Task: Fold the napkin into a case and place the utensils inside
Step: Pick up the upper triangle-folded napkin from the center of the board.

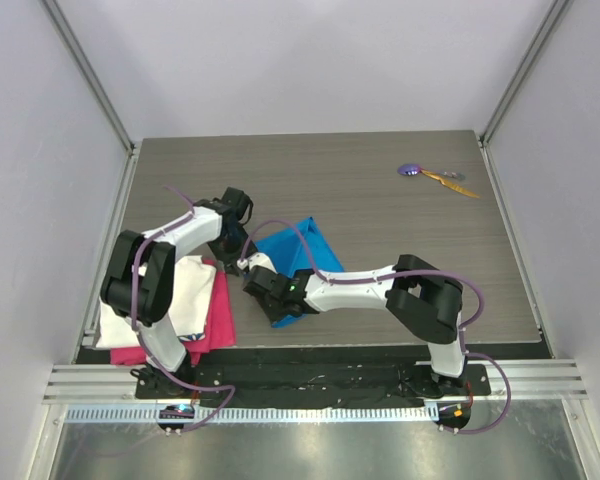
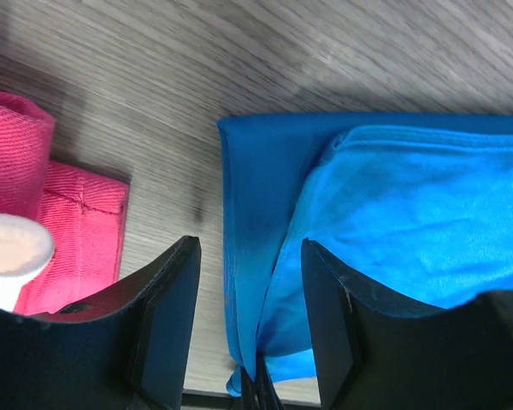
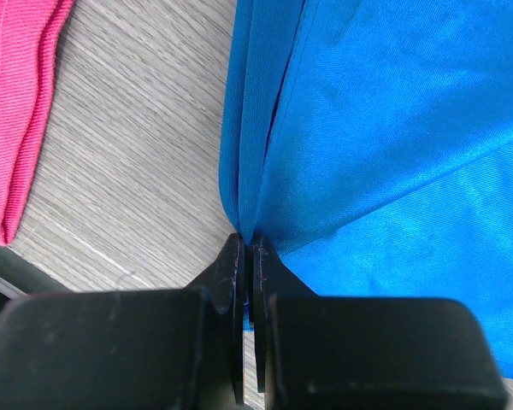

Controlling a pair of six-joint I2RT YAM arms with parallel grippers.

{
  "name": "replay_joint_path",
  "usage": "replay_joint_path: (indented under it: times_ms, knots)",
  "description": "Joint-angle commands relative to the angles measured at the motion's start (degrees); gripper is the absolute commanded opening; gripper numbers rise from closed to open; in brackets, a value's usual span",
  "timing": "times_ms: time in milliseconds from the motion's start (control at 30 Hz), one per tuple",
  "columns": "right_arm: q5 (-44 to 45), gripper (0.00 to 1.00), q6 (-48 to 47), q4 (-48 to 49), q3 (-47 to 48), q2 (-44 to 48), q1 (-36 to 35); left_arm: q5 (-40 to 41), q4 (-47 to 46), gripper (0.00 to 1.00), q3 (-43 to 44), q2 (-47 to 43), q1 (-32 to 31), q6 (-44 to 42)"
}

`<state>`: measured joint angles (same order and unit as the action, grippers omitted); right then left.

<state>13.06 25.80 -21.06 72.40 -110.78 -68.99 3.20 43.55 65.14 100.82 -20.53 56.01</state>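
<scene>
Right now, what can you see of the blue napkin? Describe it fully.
The napkin is a bright blue, thin, slightly shiny cloth, partly folded so lighter and darker layers overlap, with an angular outline from above. It lies on the grey wood-grain table, left of centre, apart from the pink cloth. The right gripper is shut on its bunched edge layers. The left gripper hangs open astride one edge; contact cannot be told.
</scene>
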Motion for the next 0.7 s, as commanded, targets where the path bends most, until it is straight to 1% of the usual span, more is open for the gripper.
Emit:
replay_joint_path:
  times_ms: [0,133,233,333,367,433,467,533,667]
  knots:
    - [-1.11,0.01,0.65,-0.21,-1.47,1.53,0.26,2.77,-1.45,0.55,1.83,1.13,-0.21,1.3]
    - [-1.37,0.01,0.74,0.32,-1.82,1.8,0.35,1.99,-3.64,0.54,1.21,2.63,-0.3,0.95]
    - [-1.55,0.01,0.83,0.67,-2.18,2.15,0.52,3.3,-4.35,0.5,1.12,3.68,-0.3,0.42]
    - [-1.63,0.01,0.74,0.76,-2.53,2.32,0.44,4.71,-4.26,0.37,1.48,4.3,-0.3,-0.19]
    - [-1.63,0.01,0.83,0.84,-2.62,2.24,0.61,4.71,-5.05,0.27,1.56,4.3,-0.3,-0.72]
    - [-1.11,0.01,0.83,0.84,-2.62,2.41,0.61,4.88,-5.58,0.15,1.83,4.3,-0.3,-1.69]
    - [-1.02,0.01,0.74,0.84,-2.62,2.33,0.7,4.71,-5.32,0.04,2.87,4.3,-0.3,-2.82]
    - [-0.58,0.01,0.65,0.76,-2.35,2.41,0.61,4.19,-4.79,0.0,4.02,4.22,-0.3,-3.97]
    - [-1.28,0.01,0.91,0.23,-1.13,4.25,0.61,0.59,-4.79,0.0,6.65,0.45,-0.3,-5.3]
